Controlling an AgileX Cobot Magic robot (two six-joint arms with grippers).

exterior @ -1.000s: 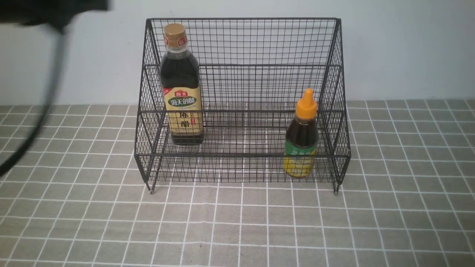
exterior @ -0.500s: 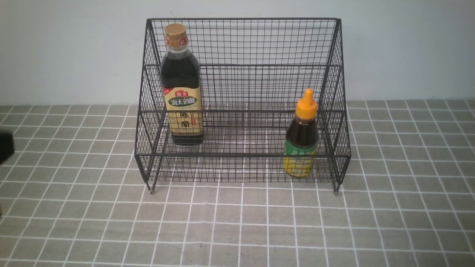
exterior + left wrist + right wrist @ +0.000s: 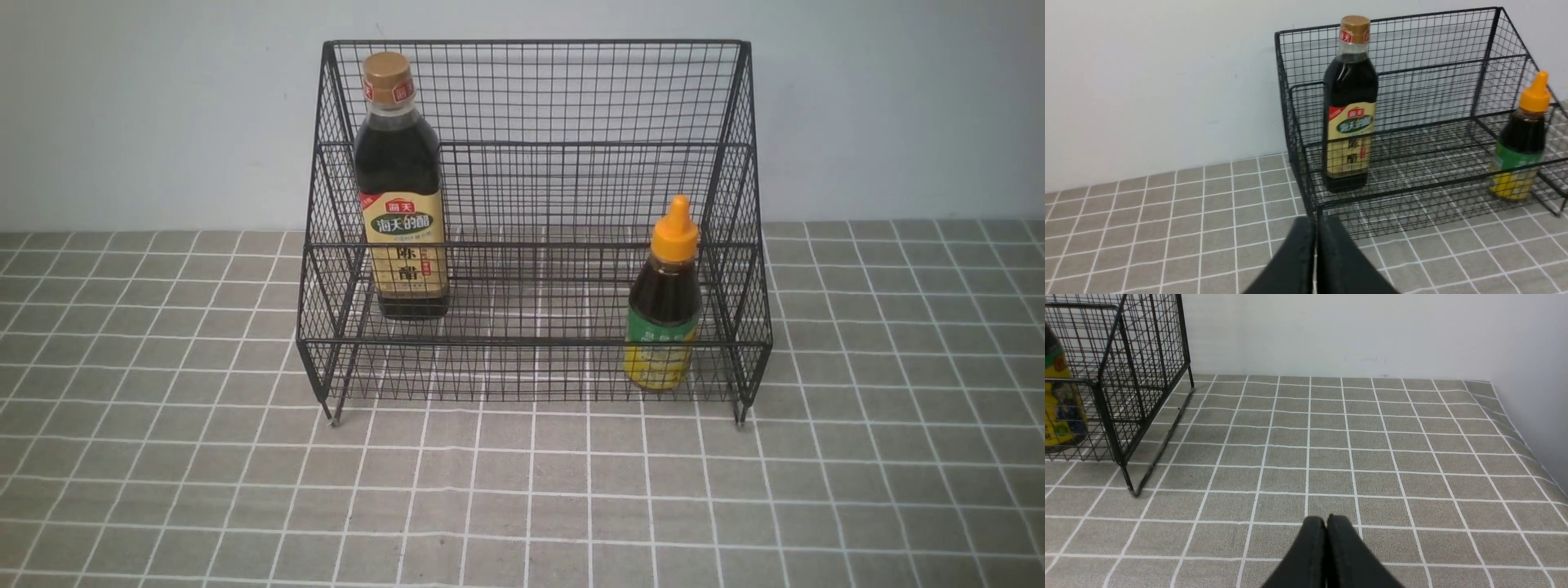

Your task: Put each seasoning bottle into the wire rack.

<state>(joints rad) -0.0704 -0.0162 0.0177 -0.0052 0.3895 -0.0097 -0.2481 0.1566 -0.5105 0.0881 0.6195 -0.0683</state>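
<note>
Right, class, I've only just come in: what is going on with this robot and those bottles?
Nothing is being handled right now. The tall bottle and the small bottle both stand upright inside the wire rack, at its left and right ends. The left gripper and right gripper are both shut and empty, away from the rack above the checked tablecloth. The job looks done.

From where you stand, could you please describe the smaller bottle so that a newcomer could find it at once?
Find the black wire rack against the pale wall. On its lowest front shelf, at the right end, stands the small bottle of dark liquid. Unlike the tall bottle with a gold cap at the left, it has an orange pointed cap and a green and yellow label.
</note>
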